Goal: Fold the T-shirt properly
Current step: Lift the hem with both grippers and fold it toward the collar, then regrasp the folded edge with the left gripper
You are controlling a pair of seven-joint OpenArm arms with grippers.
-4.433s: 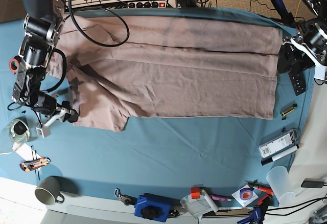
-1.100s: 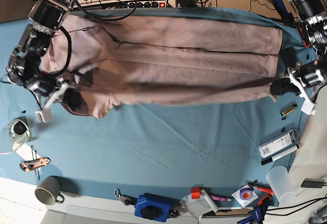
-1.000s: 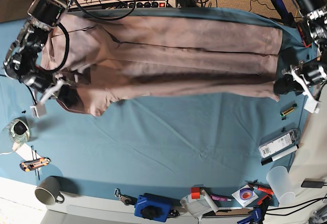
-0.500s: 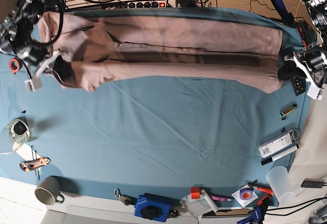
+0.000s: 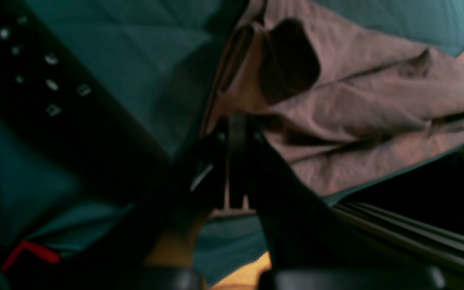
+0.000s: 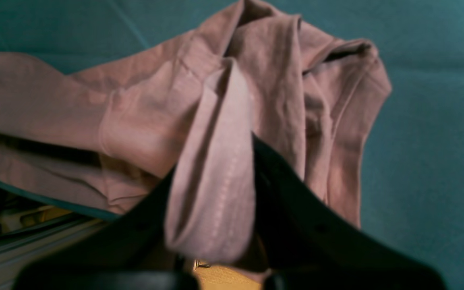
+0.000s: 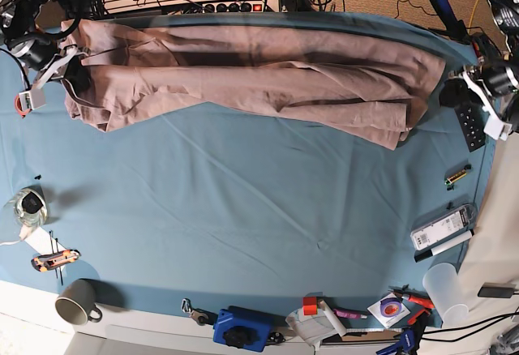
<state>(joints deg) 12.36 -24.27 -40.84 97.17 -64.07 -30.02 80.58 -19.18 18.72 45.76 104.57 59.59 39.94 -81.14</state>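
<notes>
Pinching the T-shirt (image 7: 243,71) at one end, the right hand (image 7: 69,67) holds its near edge folded toward the bench's (image 7: 243,209) far side, while the left hand is empty beside the other end; next, judging by this, comes opening the left hand and grasping that end.

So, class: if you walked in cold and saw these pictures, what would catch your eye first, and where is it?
The long pink-brown T-shirt stretched across the far side of the teal table cloth, folded into a narrow band. One end is pinched by a shut gripper: the right gripper at the base view's left; the left gripper at its right is shut but empty. Small clutter lines the near edge.
</notes>
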